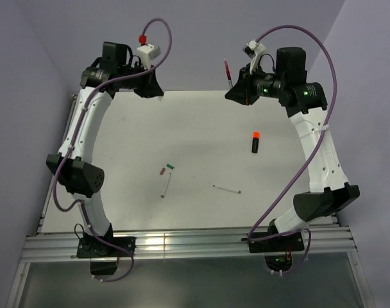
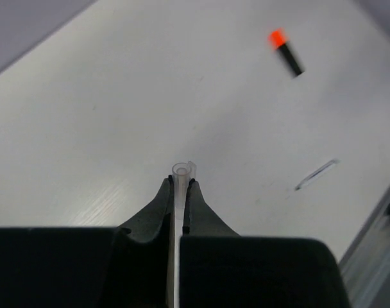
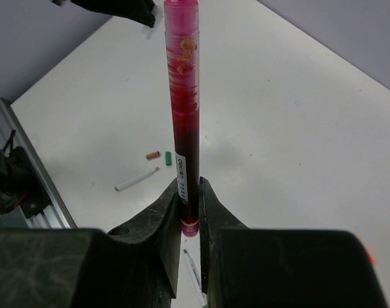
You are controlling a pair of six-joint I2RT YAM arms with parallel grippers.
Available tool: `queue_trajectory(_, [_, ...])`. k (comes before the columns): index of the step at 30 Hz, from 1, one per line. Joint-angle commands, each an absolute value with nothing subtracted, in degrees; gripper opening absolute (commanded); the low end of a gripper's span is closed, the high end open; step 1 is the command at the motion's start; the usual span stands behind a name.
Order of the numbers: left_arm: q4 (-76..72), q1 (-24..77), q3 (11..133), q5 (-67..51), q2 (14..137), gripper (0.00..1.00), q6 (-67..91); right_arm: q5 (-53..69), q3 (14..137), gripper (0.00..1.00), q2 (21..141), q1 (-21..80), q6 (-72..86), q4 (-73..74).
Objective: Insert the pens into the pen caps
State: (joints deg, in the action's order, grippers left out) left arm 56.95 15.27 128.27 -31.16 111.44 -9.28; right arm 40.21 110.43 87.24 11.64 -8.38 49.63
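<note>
A thin dark red pen (image 3: 184,96) sticks up crosswise from my right gripper (image 3: 188,189), which is shut on its lower end; both hang above the table's far edge (image 1: 227,74). My left gripper (image 2: 182,183) is shut on a small clear tubular cap (image 2: 182,171), held over the far left of the table (image 1: 150,90). A brownish-red cap (image 1: 161,171) and a green cap (image 1: 170,166) lie together mid-table. One white pen (image 1: 165,186) lies just below them, and another white pen (image 1: 226,188) to the right. The black marker (image 1: 254,142) with its orange end lies right of centre.
The white tabletop (image 1: 201,122) ends in a metal rail (image 1: 188,244) at the near edge, where both arm bases are bolted. Lilac walls close in the far side and both flanks. The right arm's purple cable (image 1: 330,70) loops above the table.
</note>
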Motion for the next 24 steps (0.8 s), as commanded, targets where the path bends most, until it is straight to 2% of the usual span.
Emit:
queue_trajectory(1, [49.94, 14.59, 126.04, -44.18, 105.04, 0.0, -0.45, 44.46, 115.13, 0.0, 88.94, 11.86, -5.54, 46.93])
queue_trajectory(3, [46.25, 14.5, 120.71, -51.81, 99.79, 0.0, 5.33, 46.74, 115.66, 0.0, 89.21, 12.56, -4.75, 46.85])
queue_trajectory(5, [33.97, 14.33, 114.38, -55.18, 95.04, 0.0, 10.61, 47.81, 114.27, 0.0, 88.51, 13.09, -4.31, 45.54])
queue_trajectory(6, [27.4, 14.15, 106.6, -56.85, 89.62, 0.0, 13.94, 48.77, 113.56, 0.0, 88.24, 13.36, -4.13, 45.18])
queue_trajectory(7, [14.8, 13.37, 102.35, -57.13, 86.95, 0.0, 21.63, 49.48, 112.34, 0.0, 87.72, 14.14, -3.78, 44.91])
queue_trajectory(8, [7.2, 12.92, 94.3, -57.13, 84.31, 0.0, 25.71, 49.92, 111.45, 0.0, 87.37, 14.5, -3.08, 44.3])
queue_trajectory(11, [-10.91, 11.87, 84.24, -55.38, 77.36, 0.0, 37.51, 51.15, 107.33, 0.0, 85.44, 16.61, -1.94, 42.55])
queue_trajectory(16, [-26.69, 11.52, 77.09, -52.65, 73.74, 0.0, 51.39, 50.54, 98.46, 0.0, 81.31, 23.28, -3.51, 41.57])
queue_trajectory(24, [-46.11, 9.76, 69.18, -47.29, 72.86, 0.0, 70.01, 53.0, 95.1, 0.0, 80.5, 28.03, -4.48, 41.48])
